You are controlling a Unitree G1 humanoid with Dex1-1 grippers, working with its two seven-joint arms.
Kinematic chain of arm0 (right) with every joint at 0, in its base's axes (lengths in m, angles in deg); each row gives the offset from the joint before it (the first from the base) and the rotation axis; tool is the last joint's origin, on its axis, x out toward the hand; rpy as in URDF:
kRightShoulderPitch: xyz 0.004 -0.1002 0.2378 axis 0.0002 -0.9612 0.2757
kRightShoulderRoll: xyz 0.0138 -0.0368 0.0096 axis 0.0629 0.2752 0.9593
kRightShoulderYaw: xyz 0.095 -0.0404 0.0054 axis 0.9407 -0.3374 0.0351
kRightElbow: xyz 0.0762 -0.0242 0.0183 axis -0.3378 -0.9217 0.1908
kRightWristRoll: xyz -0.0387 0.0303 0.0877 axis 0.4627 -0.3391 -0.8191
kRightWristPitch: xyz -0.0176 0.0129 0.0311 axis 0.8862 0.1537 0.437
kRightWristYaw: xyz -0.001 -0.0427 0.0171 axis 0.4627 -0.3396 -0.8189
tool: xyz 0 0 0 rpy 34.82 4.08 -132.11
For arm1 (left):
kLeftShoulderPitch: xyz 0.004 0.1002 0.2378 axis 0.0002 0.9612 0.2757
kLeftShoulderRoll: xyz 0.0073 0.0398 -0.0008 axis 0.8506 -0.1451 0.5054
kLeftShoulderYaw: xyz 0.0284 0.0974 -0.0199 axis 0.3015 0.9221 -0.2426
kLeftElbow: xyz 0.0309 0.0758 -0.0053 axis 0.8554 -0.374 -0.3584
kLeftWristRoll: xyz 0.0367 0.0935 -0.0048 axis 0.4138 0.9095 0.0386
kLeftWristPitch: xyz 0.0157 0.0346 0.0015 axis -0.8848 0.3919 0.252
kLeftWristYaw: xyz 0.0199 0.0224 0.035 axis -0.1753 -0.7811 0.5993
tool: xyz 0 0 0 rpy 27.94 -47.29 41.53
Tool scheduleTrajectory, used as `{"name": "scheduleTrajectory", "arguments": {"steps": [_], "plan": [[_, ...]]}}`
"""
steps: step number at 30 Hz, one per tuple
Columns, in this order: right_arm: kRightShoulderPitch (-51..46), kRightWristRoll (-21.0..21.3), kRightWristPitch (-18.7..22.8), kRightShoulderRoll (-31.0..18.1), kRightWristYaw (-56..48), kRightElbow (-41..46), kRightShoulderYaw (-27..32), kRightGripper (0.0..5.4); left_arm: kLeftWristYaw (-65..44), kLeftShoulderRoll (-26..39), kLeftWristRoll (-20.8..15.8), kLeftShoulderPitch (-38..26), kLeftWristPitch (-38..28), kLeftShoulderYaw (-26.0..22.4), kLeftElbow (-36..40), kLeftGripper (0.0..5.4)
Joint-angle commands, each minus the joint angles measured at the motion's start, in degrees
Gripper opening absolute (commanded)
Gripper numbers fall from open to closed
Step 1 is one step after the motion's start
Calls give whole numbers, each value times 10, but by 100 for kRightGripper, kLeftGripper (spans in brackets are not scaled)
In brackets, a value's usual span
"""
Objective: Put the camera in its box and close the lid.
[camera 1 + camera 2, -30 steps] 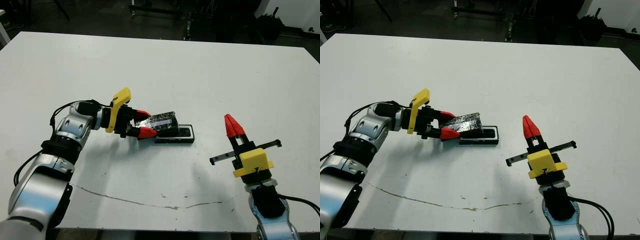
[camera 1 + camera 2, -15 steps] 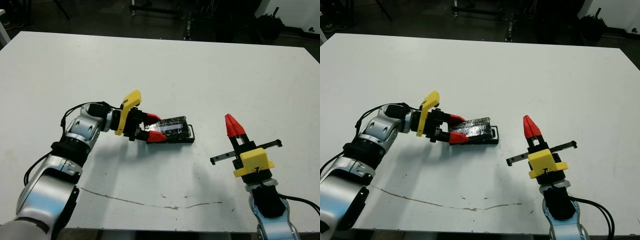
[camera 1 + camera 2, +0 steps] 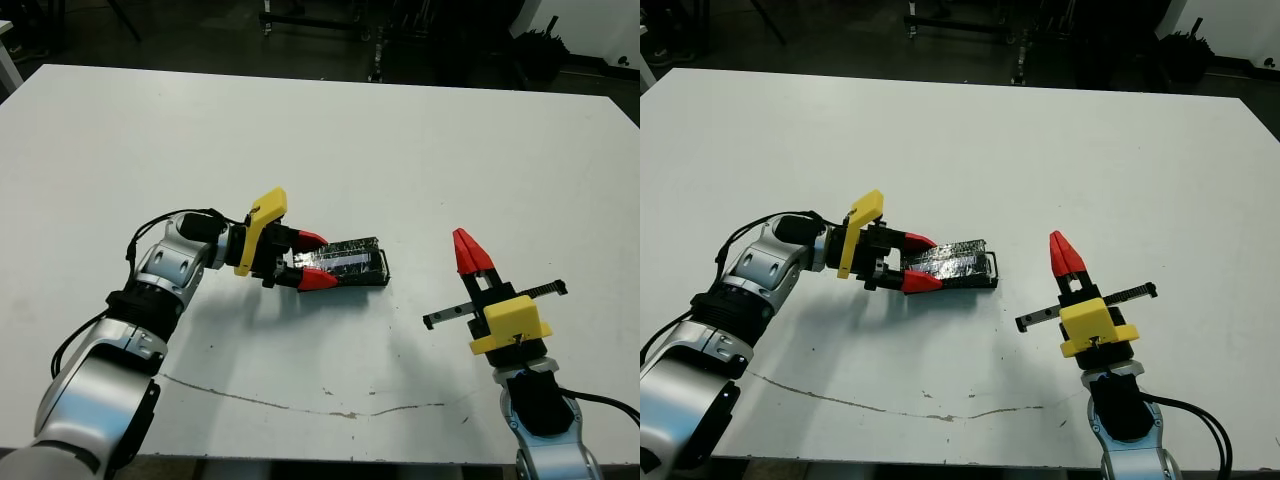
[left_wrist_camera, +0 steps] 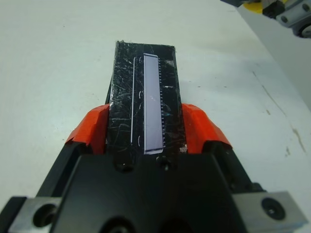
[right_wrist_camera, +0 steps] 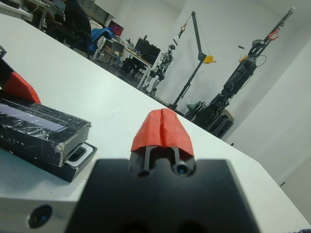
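1. On the table's left half, the left gripper [image 3: 308, 260] pinches the lid [image 4: 145, 111] by its 2 long edges, 1 red finger on each side.
2. At centre, the lid rests over the box [image 5: 73, 161], near-flush but not seated; the box's right end still shows beneath it.
3. The camera [image 5: 77, 154] appears to lie inside the box, glimpsed at that end.
4. At right, the right gripper [image 3: 468, 250] stands well apart, fingers pressed together, empty.
5. Judgement: insertion looks done; pressing the lid closed remains.
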Motion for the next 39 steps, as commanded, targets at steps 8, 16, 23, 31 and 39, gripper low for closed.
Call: {"name": "scheduleTrajectory", "arguments": {"steps": [8, 16, 23, 31, 39], "plan": [[-5, -12, -1, -9, -10, -3, 10, 0, 42, -18, 33, 19, 0, 23, -13, 315], [-4, -8, -2, -10, -7, -6, 8, 0, 39, -8, 37, 9, -12, 26, -11, 315], [-5, -14, -3, -10, -9, -8, 8, 0, 35, -4, 38, -21, -12, 23, -35, 315], [-5, -17, -8, -15, -12, -11, 10, 0, -3, 3, 54, -85, -52, 22, -134, 315], [-6, -17, -7, -17, -12, -10, 11, 0, -27, -4, 68, -141, -82, 11, -269, 314]]}}
